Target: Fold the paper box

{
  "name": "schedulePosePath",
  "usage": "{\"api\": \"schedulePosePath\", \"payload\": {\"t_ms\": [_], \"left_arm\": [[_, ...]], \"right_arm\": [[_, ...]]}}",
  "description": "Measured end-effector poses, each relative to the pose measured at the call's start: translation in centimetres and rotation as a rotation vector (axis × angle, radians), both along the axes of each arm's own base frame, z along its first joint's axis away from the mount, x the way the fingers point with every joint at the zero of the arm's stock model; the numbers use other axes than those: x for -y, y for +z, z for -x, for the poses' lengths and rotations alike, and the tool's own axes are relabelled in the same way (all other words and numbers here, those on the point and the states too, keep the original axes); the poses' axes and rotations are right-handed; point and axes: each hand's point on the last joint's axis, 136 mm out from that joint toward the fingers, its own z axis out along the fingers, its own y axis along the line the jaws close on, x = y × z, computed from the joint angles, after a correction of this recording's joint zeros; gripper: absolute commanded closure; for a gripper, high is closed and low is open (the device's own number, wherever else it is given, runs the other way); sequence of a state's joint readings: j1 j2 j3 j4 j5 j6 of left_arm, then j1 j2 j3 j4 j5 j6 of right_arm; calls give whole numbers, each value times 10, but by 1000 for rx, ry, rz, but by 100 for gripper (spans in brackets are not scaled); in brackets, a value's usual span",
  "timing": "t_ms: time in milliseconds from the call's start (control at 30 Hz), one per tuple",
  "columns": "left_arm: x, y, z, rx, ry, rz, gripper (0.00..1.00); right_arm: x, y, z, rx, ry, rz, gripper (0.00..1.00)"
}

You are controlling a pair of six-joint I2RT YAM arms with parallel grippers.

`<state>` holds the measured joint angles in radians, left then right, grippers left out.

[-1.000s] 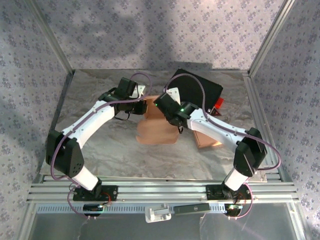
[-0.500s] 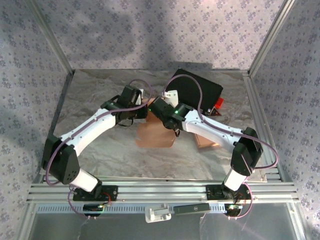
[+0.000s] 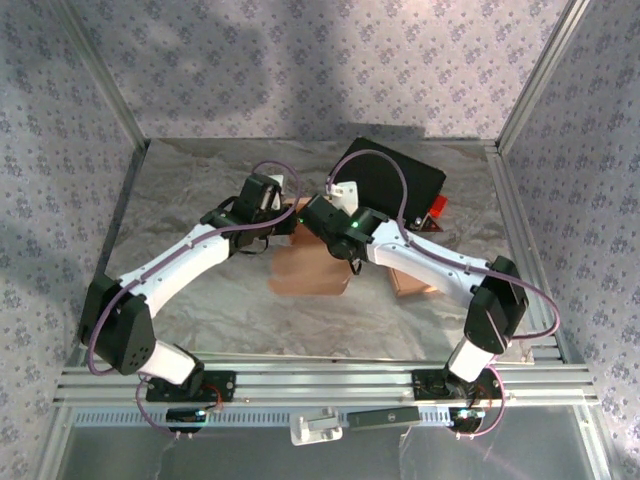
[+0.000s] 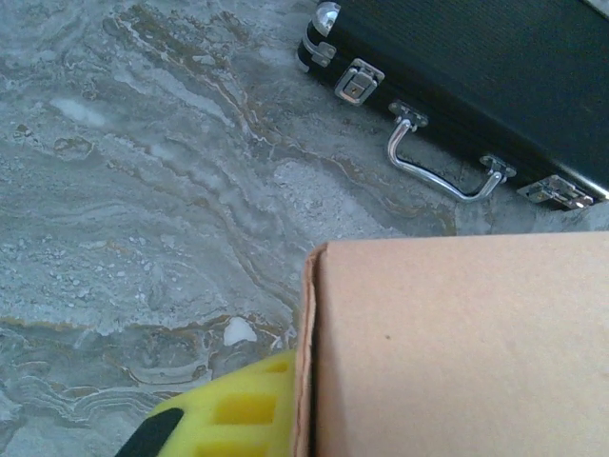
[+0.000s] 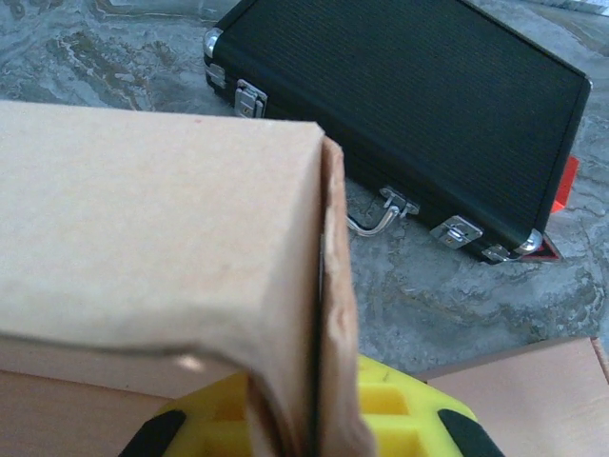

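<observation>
right gripper [image 5: 314, 424]: looks clamped on a stood-up cardboard edge of the paper box [image 3: 310, 268], with yellow pads [image 5: 404, 409] on either side of the doubled layer, so I'd call it pinching the box
left gripper [image 3: 289, 216]: honestly can't tell if it's closed; the wrist cam has one yellow finger [image 4: 205, 419] right against the left edge of a cardboard panel, and the other one is hidden behind it
where the two meet: nearly touching each other over the far edge of the box, left one coming in from the left, right one from the right
where the box is: middle of the table [image 3: 190, 190], with the bulk of it lying flat on the near side of both grippers, toward the arm bases
which way it points: raised panel at the far end with the black case [image 3: 398, 178] beyond it, flat part trailing back toward the bases
long axis: looks a bit deeper than wide left-to-right, but the far bit is under the wrists so not sure
nearer arm: basically a tie, both are right on it
next move, my guess: any fold has to pivot along that far edge, so both hands need to go together or the panel skews
also around: another cardboard piece [image 3: 418, 282] under the right arm, off to the right of the box
</observation>
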<state>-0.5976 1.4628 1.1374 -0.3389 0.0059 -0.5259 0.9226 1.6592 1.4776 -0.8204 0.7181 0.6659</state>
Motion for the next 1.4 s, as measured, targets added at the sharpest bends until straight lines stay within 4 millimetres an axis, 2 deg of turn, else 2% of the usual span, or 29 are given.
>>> {"api": "schedulePosePath", "payload": {"t_ms": [33, 267, 367, 467, 533, 633, 733, 800, 867, 933, 1033, 1133, 1400], "left_arm": [[0, 0, 0, 0, -1, -1, 100], [-1, -2, 1, 26, 31, -47, 100], [-3, -5, 3, 26, 56, -59, 65], [-8, -8, 3, 24, 82, -69, 43], [-10, -5, 6, 30, 84, -66, 38], [-7, 12, 16, 59, 44, -18, 33], [0, 41, 27, 110, -24, 52, 33], [3, 55, 32, 139, -68, 90, 40], [2, 61, 37, 149, -115, 133, 47], [-8, 54, 36, 135, -126, 161, 51], [-22, 34, 37, 87, -138, 163, 55], [-17, 19, 46, 47, -200, 168, 64], [-8, 4, 48, 26, -266, 167, 72]], "right_arm": [[1, 0, 1, -1, 1, 1, 100], [0, -1, 2, -12, 5, -3, 100], [-1, -3, 4, -24, 9, -7, 100], [0, -4, 4, -27, 2, -10, 100], [1, -4, 3, -28, -3, -13, 100], [2, -7, 3, -37, -6, -22, 100], [3, -10, 2, -50, -5, -35, 100], [3, -11, 2, -60, -6, -49, 100], [5, -12, 1, -72, -7, -68, 100], [5, -13, 0, -82, -8, -86, 100], [6, -14, -2, -97, -7, -114, 100], [6, -17, -3, -115, -6, -134, 100], [1, -20, -2, -138, 10, -168, 100]]}}
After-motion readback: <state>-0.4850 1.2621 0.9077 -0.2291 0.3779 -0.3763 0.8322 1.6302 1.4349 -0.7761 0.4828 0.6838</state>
